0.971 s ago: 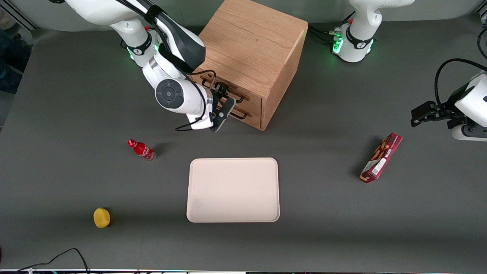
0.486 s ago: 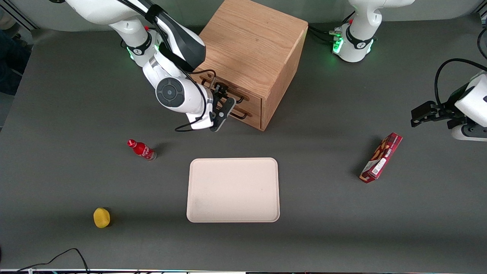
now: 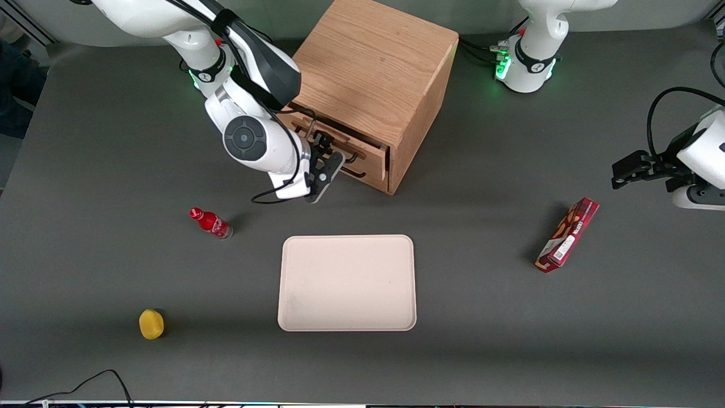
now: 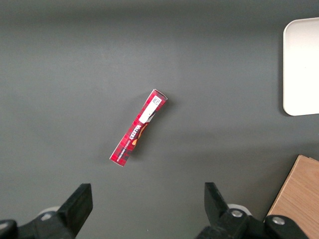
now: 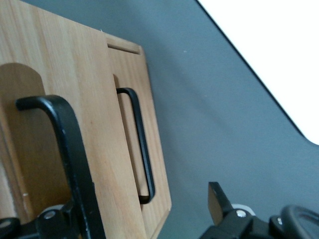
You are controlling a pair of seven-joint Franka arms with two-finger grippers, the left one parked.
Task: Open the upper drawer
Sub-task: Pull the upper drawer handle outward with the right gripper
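Step in hand: the right arm is drawing the upper drawer (image 3: 362, 146) out of the cabinet (image 3: 374, 62); judging by the front standing a little proud of the cabinet face, the pull is only beginning.
Drawer's place: it is sitting in the upper middle of the front frame, above the lower drawer (image 3: 371, 173), which is lying flush.
Gripper: the gripper (image 3: 324, 151) is reaching in at the upper drawer's black bar handle (image 3: 317, 135), in front of the drawer.
Fingers: they are standing spread, not clamped; in the right wrist view the handle (image 5: 70, 149) is running close beside one finger while the other finger (image 5: 215, 196) is hanging well apart from it, so the bar seems to be hooked rather than pinched.
Next move: a straight pull outward along the drawer's run, with the finger staying hooked on the bar so it is not slipping off.
Wrist view alone: the finger gap.
Front view alone: how far the drawer is standing out, plus the tray (image 3: 346, 283) and the red bottle (image 3: 210, 222) nearer the camera.
Left wrist view and front view: the red box (image 4: 138, 133) lying flat.
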